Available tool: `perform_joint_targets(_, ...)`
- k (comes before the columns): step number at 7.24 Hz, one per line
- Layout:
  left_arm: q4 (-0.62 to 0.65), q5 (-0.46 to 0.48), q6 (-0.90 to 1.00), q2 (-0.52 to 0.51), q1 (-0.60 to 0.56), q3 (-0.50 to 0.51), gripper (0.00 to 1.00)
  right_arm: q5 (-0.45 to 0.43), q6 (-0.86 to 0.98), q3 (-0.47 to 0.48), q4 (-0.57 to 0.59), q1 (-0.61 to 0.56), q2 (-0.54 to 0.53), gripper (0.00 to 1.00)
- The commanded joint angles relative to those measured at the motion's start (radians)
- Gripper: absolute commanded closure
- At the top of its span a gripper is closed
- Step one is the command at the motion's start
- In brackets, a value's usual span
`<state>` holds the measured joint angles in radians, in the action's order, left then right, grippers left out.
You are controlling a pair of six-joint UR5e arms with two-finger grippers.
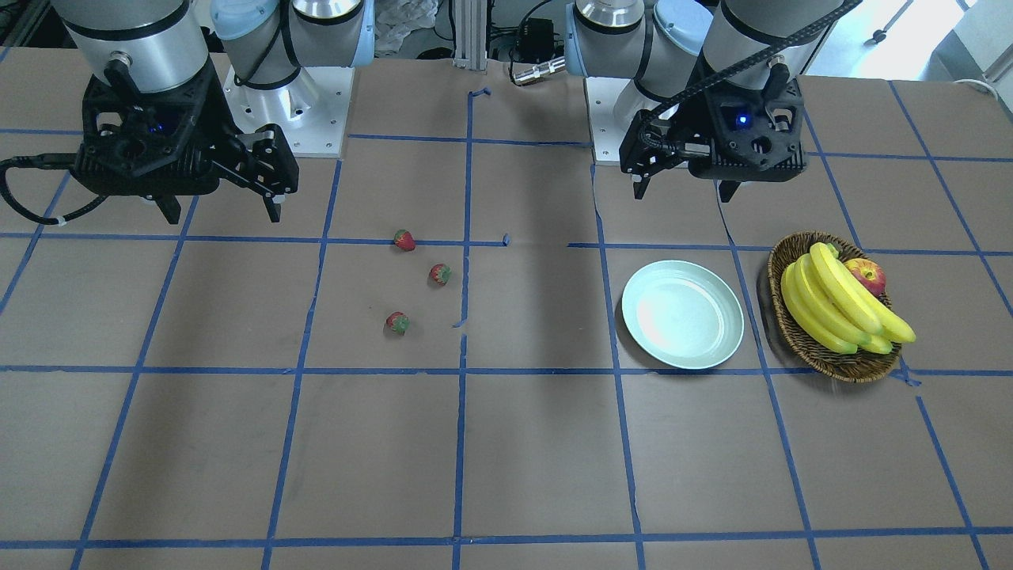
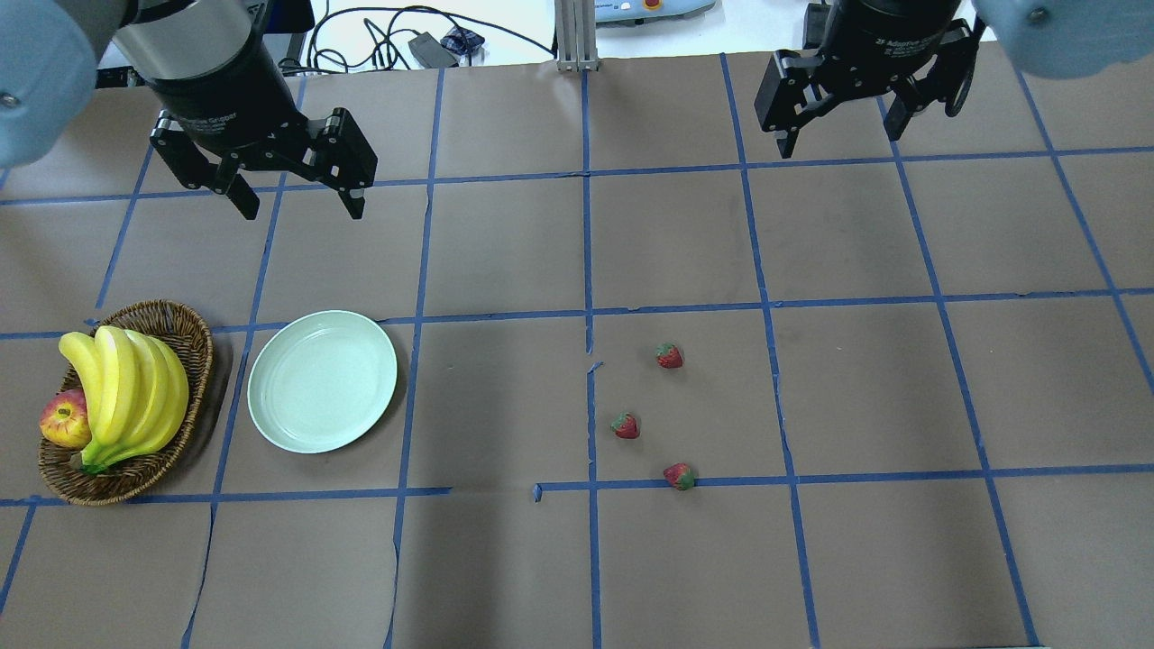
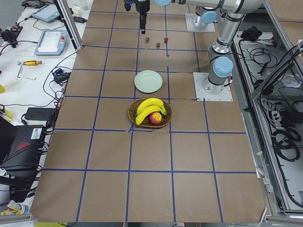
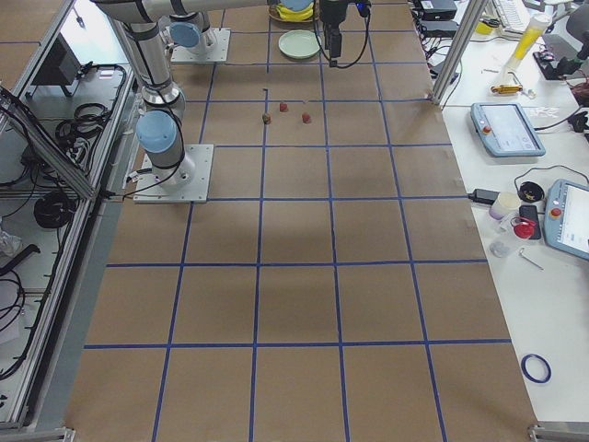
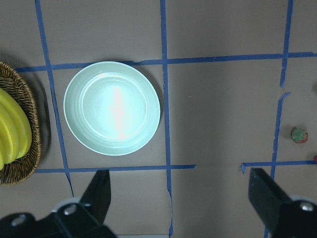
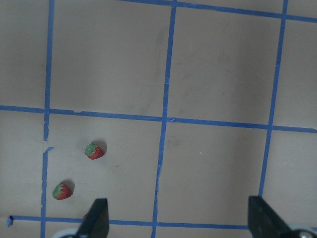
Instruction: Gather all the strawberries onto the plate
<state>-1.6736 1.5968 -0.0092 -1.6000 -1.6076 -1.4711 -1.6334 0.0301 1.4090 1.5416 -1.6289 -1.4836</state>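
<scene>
The left gripper's jaws hang spread wide and empty above the table (image 2: pixel 505 252). A wicker basket (image 2: pixel 196 338) holds bananas (image 2: pixel 126 388) and an apple (image 2: pixel 63 422). Just beside it sits the plate (image 2: pixel 322 380), pale mint green, glossy and bare. Well apart to the right lie three strawberries (image 2: pixel 625 425), small, red and green-capped, one touching a blue tape line (image 2: pixel 739 480). The right gripper (image 2: pixel 838 144) hovers spread and empty.
</scene>
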Motion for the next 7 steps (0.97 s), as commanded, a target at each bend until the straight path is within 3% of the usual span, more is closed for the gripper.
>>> perform_joint_targets(1,0.0,0.002,0.0,0.0,0.0,0.0,0.0,0.018,-0.022,0.002,-0.011,0.01,0.0,0.0)
perform_joint_targets(7,0.0,-0.002,0.0,0.0,0.0,0.0,0.0,0.027,-0.052,0.002,-0.009,0.004,0.002,0.0)
